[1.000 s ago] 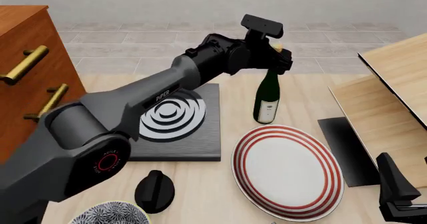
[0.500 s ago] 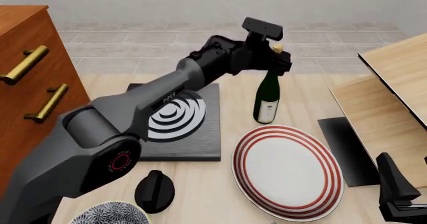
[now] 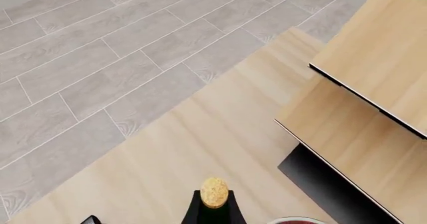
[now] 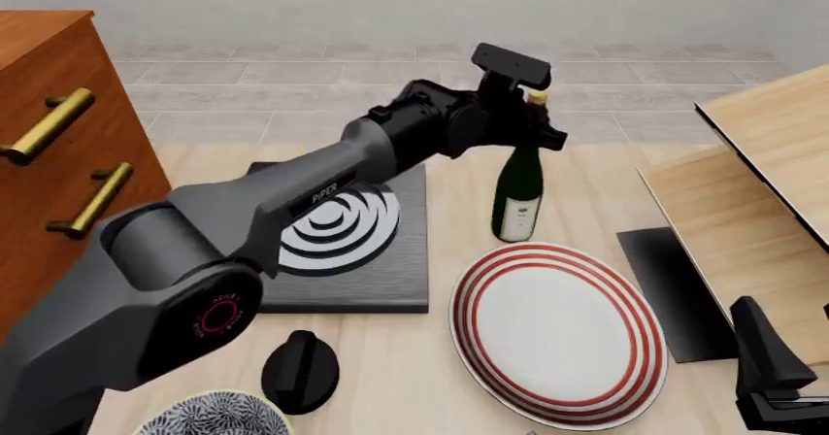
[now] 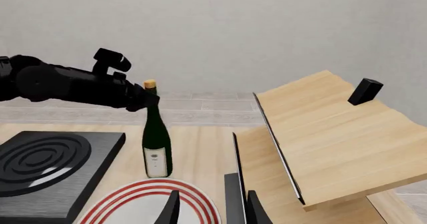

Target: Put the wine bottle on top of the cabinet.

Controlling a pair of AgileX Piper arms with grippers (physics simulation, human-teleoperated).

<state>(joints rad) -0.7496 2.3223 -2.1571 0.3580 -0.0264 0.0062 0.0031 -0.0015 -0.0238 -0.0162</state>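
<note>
One wine bottle, one cabinet with two brass handles showing, one striped plate, one black hob, one black knob, one patterned bowl, two pale boards

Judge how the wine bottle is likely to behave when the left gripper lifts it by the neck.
The bottle stands upright, tall and slim on a small base, so a sideways nudge would probably tip it. It looks like smooth glass, so likely rigid but slippery. With the left gripper high at the neck, the body below may swing.
</note>
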